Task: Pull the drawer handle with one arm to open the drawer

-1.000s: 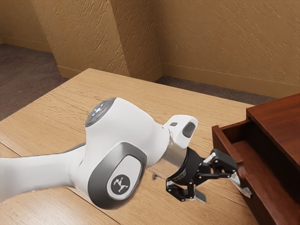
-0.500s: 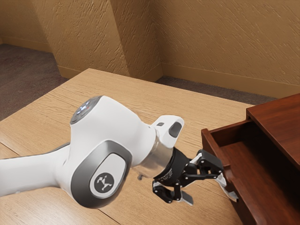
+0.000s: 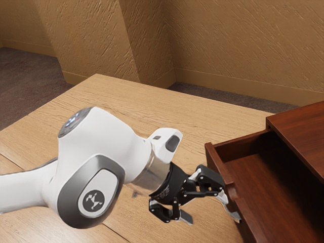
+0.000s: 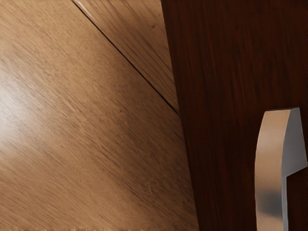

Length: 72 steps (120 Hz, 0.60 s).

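The drawer (image 3: 216, 158) stands partly out of the dark red cabinet (image 3: 298, 126) at the exterior view's right, so the task looks well advanced, though I cannot tell how far it can still slide. The end effector (image 3: 207, 210) sits low over the counter (image 3: 152, 106), just in front of the drawer front. Its two fingers are spread. The upper one reaches the handle (image 3: 232, 211), while the lower one hangs apart from it, so it is open and I judge it is hooking the handle rather than clamping it. The arm lies low and flat, probably so that the pull goes straight along the drawer's travel.

The handle is a curved strip of brushed grey metal, smooth and thin. The drawer front (image 4: 226, 96) is glossy dark wood with fine grain. The counter is pale wood in planks, with clear seams.
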Motion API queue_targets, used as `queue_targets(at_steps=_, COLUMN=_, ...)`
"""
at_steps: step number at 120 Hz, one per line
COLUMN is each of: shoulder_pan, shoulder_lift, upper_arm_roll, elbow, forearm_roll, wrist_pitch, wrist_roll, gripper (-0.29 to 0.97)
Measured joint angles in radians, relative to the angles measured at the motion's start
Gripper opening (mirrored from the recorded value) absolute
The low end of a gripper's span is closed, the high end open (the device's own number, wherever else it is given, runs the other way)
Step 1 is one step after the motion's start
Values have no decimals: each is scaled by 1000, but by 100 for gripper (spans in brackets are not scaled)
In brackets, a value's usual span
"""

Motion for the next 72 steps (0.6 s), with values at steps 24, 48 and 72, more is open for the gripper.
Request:
queue_targets(at_steps=24, shoulder_pan=4, shoulder_lift=-36, upper_arm_roll=0, elbow=-25, forearm_roll=0, wrist_pitch=-7, wrist_roll=-3, gripper=68)
queue_targets(at_steps=48, shoulder_pan=12, shoulder_lift=-65, upper_arm_roll=0, elbow=-55, forearm_roll=1, wrist_pitch=-10, wrist_roll=-6, gripper=68)
queue_targets(at_steps=72, shoulder_pan=13, shoulder_lift=-90, upper_arm_roll=0, elbow=-65, forearm_roll=0, wrist_pitch=-16, wrist_roll=-10, gripper=68)
